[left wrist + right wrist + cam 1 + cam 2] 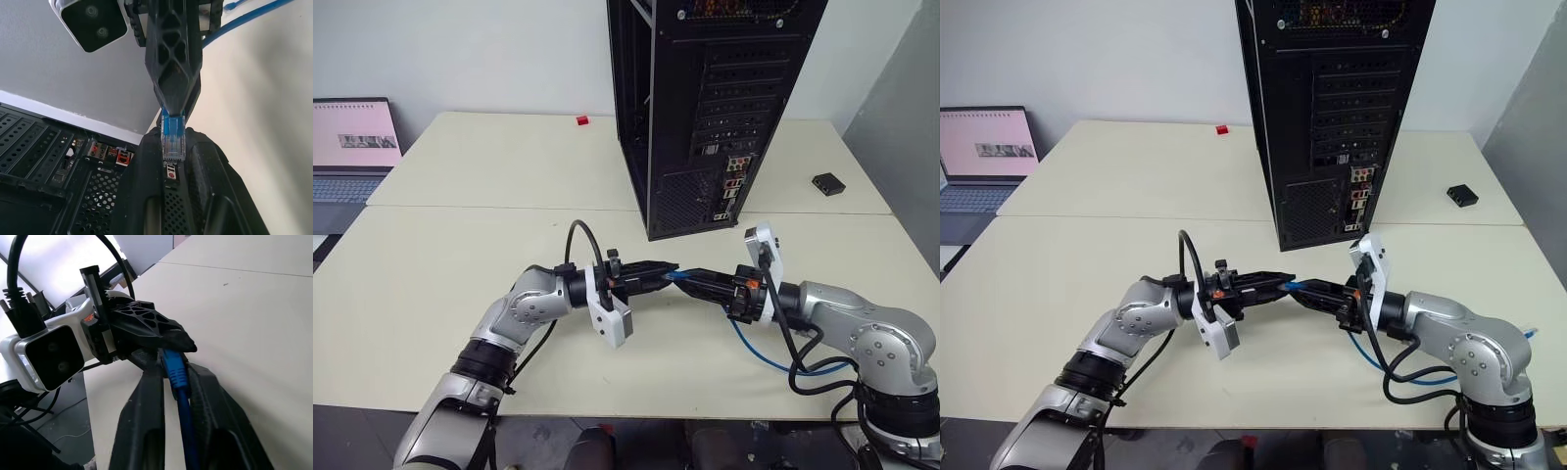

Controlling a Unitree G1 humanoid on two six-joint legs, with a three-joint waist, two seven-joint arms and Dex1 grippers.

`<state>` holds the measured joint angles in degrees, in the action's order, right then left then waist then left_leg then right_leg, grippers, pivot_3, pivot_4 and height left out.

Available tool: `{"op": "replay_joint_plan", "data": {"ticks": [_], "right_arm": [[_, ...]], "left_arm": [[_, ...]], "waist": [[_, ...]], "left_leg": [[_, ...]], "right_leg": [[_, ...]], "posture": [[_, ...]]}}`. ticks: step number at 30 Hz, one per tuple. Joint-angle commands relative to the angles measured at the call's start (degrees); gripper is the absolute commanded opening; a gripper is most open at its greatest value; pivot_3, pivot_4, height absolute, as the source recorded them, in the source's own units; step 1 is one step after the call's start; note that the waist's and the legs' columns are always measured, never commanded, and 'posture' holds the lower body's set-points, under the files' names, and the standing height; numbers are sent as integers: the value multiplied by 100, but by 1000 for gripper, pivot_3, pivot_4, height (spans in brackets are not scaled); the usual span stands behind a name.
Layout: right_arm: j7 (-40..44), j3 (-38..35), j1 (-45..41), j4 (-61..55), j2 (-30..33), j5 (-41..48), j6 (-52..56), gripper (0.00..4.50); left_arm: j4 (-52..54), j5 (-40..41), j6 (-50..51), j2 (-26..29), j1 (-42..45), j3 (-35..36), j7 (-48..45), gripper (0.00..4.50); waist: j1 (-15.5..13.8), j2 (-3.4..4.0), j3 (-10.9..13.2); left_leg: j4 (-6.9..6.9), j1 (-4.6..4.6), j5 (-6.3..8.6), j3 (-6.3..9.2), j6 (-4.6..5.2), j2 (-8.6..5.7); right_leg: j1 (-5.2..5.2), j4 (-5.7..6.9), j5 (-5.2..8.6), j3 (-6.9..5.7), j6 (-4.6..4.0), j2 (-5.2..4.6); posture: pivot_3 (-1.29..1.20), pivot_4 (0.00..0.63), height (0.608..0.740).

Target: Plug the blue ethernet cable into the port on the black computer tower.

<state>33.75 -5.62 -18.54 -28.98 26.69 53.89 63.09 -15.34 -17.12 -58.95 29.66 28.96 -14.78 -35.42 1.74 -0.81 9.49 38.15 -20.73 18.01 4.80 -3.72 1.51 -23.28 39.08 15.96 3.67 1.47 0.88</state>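
Note:
The black computer tower [705, 98] stands upright at the table's middle, its perforated rear panel facing me. The port lies in the connector cluster [732, 186] low on that panel; I cannot single it out. In front of the tower my two grippers meet tip to tip above the table. My left gripper [670, 270] is shut on the clear-blue plug [173, 139] of the blue ethernet cable [759, 352]. My right gripper [691, 278] is shut on the cord [183, 406] just behind the plug. The rest of the cable loops down over the table by my right arm.
An open laptop [352, 147] sits at the far left. A small red object [581, 120] lies on the table behind the tower's left side. A small flat black box [827, 183] rests to the right of the tower.

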Motion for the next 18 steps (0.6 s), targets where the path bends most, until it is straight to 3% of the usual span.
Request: {"op": "replay_joint_plan", "data": {"ticks": [1,7,8,18], "right_arm": [[17,-61,-116,-77,68,187,-86,30],[7,-65,-156,-45,136,258,-72,27],[8,-64,-152,-45,157,273,-70,27],[-33,-40,-134,-125,323,40,-323,27]], "left_arm": [[221,-18,-51,28,20,-9,190,302],[279,384,-11,82,-17,-170,100,299],[288,484,16,80,-40,-165,109,859],[387,1206,841,185,-187,-272,-284,2795]], "waist": [[-1,0,0],[-1,0,0],[-1,0,0],[4,0,0]], "left_leg": [[0,0,0,0,0,0],[0,0,0,0,0,0],[0,0,0,0,0,0],[0,-1,0,1,0,1]], "right_leg": [[0,0,0,0,0,0],[0,0,0,0,0,0],[0,0,0,0,0,0],[0,0,0,-1,0,1]], "posture": [[0,150,740],[0,150,740],[0,150,740],[0,150,740]]}}
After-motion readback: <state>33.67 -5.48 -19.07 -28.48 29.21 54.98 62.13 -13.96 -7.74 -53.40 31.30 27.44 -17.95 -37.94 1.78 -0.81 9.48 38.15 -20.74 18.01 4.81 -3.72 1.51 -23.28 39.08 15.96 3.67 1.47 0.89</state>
